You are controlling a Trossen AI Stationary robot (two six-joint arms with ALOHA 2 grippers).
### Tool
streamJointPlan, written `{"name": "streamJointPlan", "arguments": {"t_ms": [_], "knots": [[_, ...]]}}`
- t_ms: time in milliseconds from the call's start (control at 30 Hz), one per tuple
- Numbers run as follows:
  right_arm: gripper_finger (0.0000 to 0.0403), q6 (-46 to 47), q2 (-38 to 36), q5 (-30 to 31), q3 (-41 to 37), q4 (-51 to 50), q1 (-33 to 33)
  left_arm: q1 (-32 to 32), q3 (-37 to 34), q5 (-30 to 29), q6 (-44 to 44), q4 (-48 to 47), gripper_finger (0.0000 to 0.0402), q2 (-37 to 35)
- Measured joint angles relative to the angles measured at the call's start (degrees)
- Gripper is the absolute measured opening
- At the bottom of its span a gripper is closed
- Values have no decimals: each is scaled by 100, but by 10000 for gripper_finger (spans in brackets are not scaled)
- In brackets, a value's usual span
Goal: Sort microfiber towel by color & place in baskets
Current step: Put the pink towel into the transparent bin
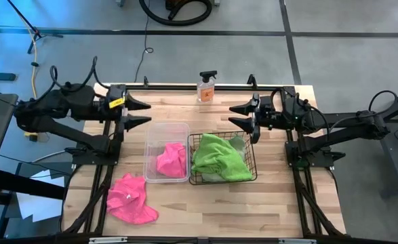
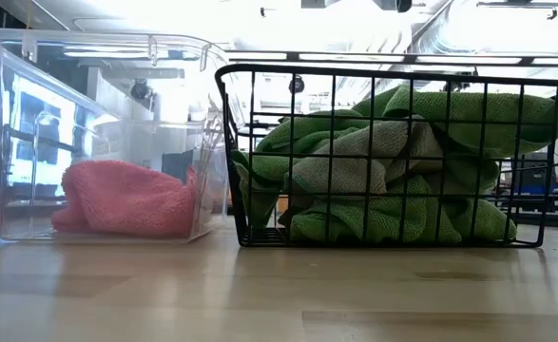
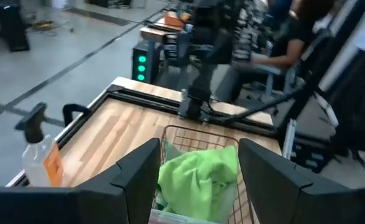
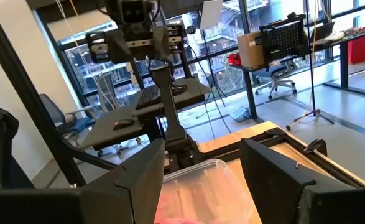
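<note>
A clear plastic tub (image 1: 166, 125) stands mid-table with a pink towel (image 1: 171, 160) lying on its floor (image 2: 126, 198). Right beside it, a black wire basket (image 1: 254, 159) holds a heap of green towel (image 1: 219, 159), also seen through the mesh (image 2: 402, 171). A second pink towel (image 1: 131, 198) lies crumpled on the table near its front left. My left gripper (image 1: 150, 112) hangs open above the table's far left, pointing level toward the right. My right gripper (image 1: 230, 115) hangs open opposite it, above the basket's far edge. Nothing is between the fingers of either.
A small spray bottle (image 1: 207, 87) with an orange label stands at the table's far edge between the two arms, also seen in the left wrist view (image 3: 39, 149). Bare wood lies along the near edge, in front of the basket. A person sits beyond the table's right side.
</note>
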Motion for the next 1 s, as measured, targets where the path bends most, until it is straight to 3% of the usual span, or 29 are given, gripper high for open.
{"name": "streamJointPlan", "arguments": {"t_ms": [100, 233, 400, 500, 733, 1000], "knots": [[207, 36, 0, 0, 0, 0, 0, -163, -151, 258, 292, 85, 204, -26], [207, 53, 0, 0, 0, 0, 0, -337, -865, 438, 282, 394, 204, -289], [207, 55, 0, -2, 0, -2, 0, -624, -2154, 411, -723, 1171, 204, -925], [207, 55, 0, -2, 0, -2, 0, -884, -2656, 416, -1553, 1134, 204, -1114], [207, 55, 0, -4, 0, -139, 0, -1845, -2581, 1215, -3195, 412, 202, -757], [207, 55, 0, -4, 0, -509, 0, -3420, -2264, 1802, -4772, -618, 192, 333]]}}
